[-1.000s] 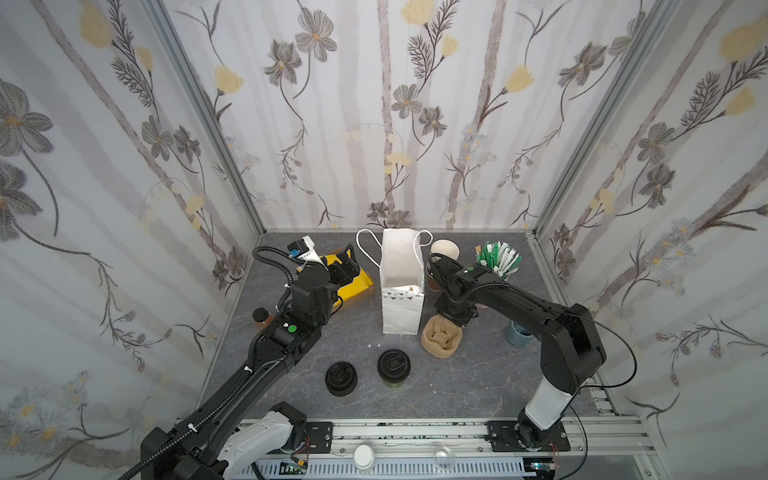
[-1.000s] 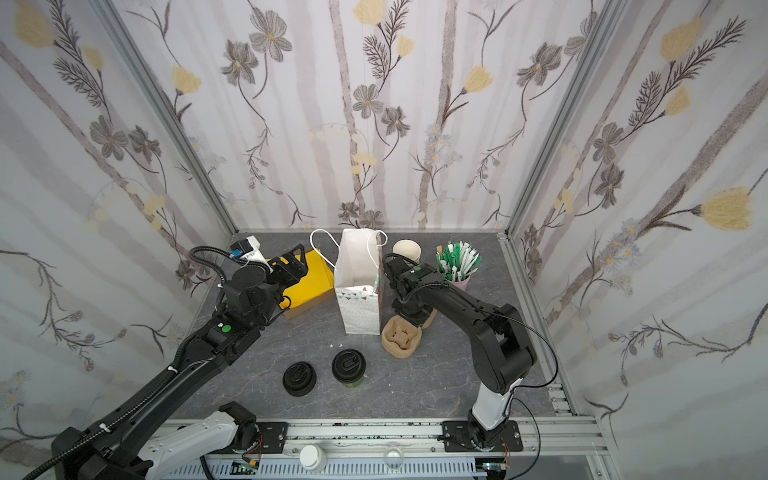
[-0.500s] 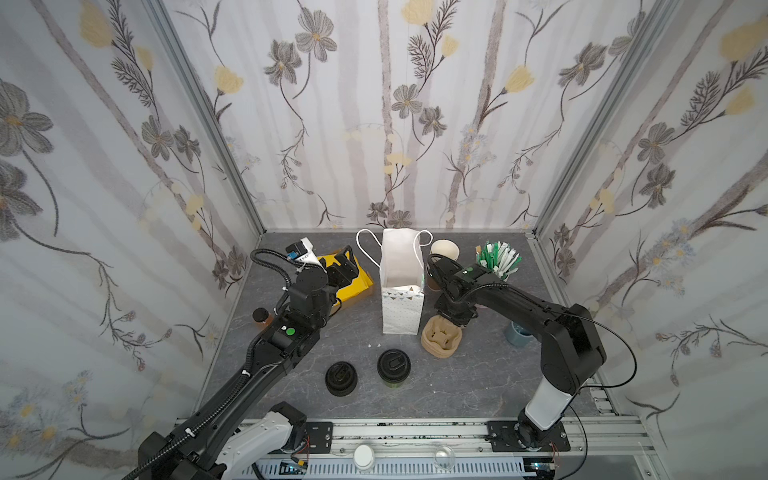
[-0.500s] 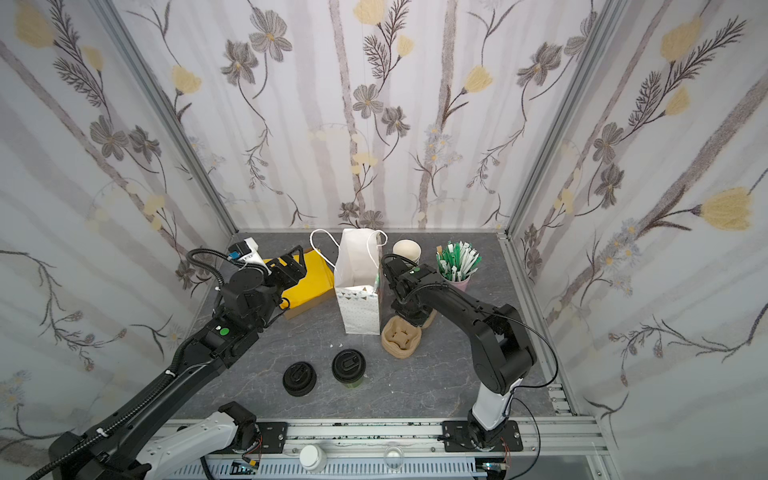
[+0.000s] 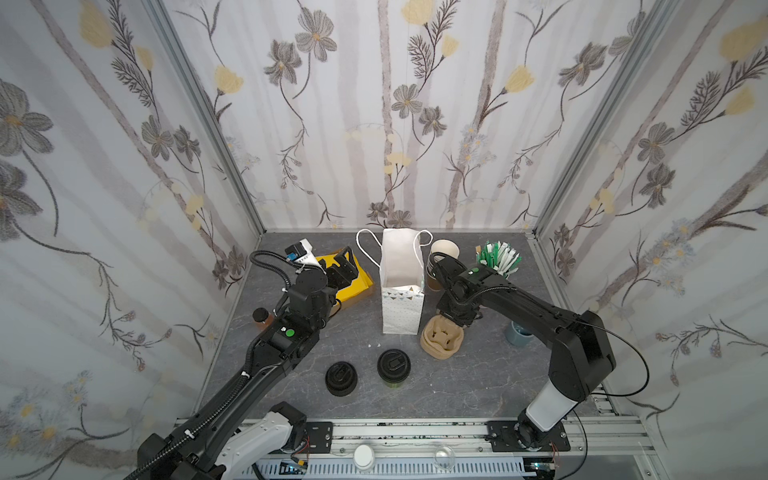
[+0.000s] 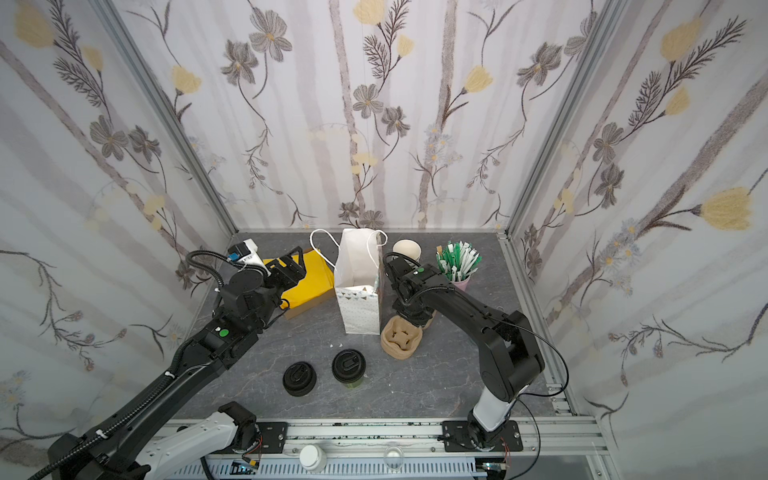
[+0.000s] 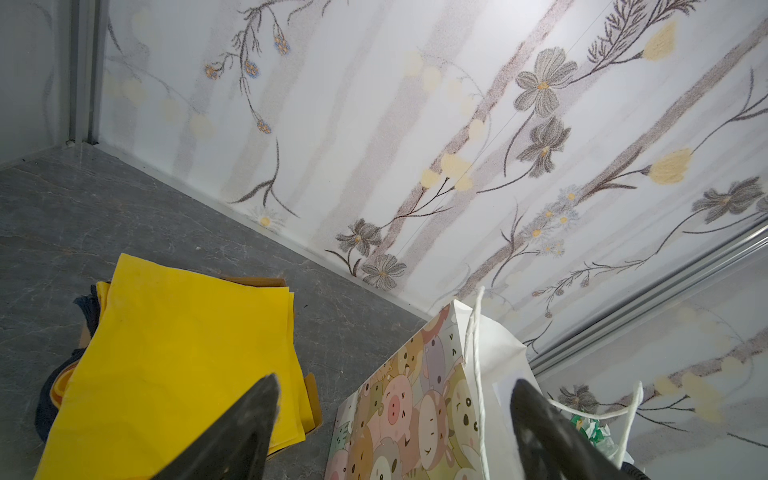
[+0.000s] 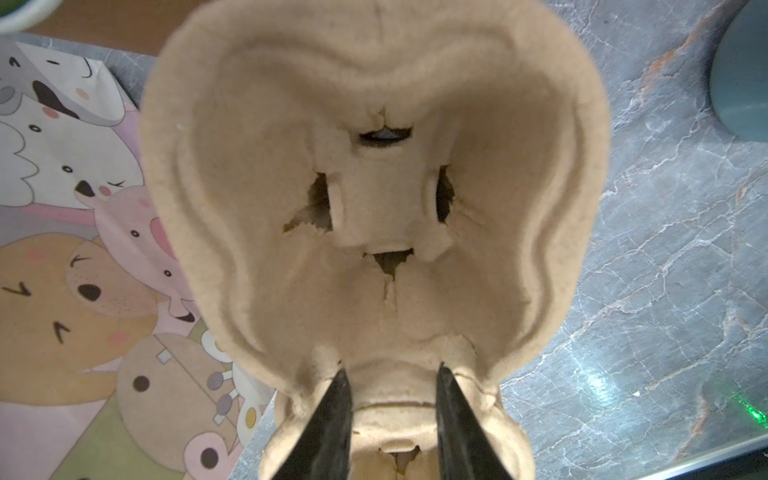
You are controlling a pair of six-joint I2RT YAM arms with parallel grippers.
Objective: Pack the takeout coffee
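Note:
The takeout coffee, an olive-brown cup under a black sip lid, stands at the table's front middle, away from both grippers. Behind it a white paper bag stands upright and open. A beige pulp cup carrier lies just right of the bag's foot. My right gripper points down at the carrier's middle, its jaws shut on the middle ridge. My left gripper hangs open over the yellow napkins, left of the bag, holding nothing.
A low stack of black lids sits left of the coffee. Yellow napkins lie in a cardboard tray at back left. Lidless cups, a pot of green-white sachets, a grey-blue cup and a small brown bottle stand around.
My right gripper's jaws have narrowed onto the carrier's ridge. The left arm has shifted slightly near the napkins. Cup, lids and bag have not moved.

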